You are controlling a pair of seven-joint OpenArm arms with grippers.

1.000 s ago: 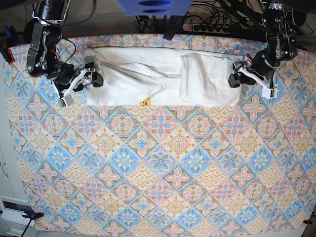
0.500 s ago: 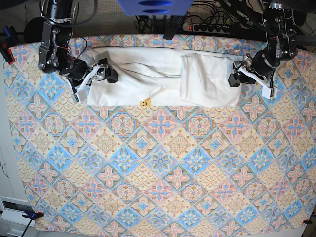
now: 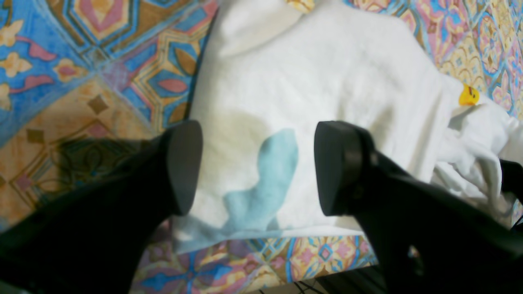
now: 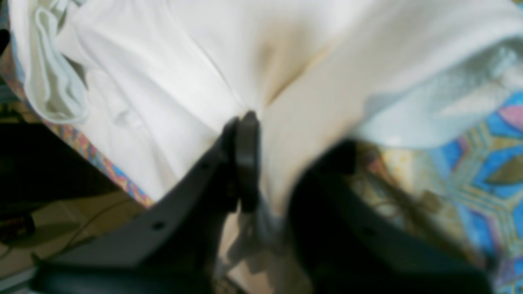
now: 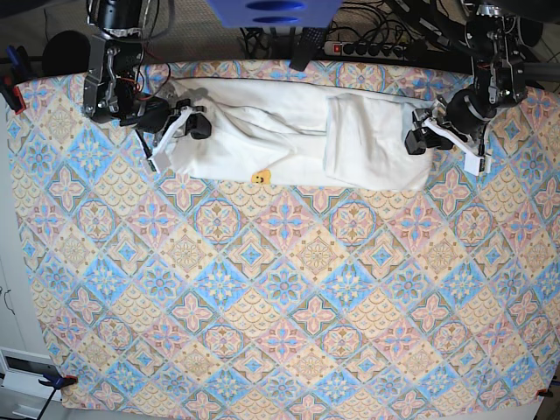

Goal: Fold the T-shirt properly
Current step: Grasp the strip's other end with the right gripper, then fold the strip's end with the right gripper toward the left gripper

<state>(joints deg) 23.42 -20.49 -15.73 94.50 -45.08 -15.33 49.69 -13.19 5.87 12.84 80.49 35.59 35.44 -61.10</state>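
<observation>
T-shirt (image 5: 289, 131) part-folded into long band, unfinished; right end effector (image 4: 245, 163) pinching cloth, left end effector (image 3: 257, 163) wide.

T-shirt (image 5: 297, 136): lies across the far part of the desk (image 5: 280, 297), one end folded over itself. Right gripper (image 5: 179, 131) at its opposite end, on the cloth; left gripper (image 5: 418, 133) at the folded end's edge.
</observation>
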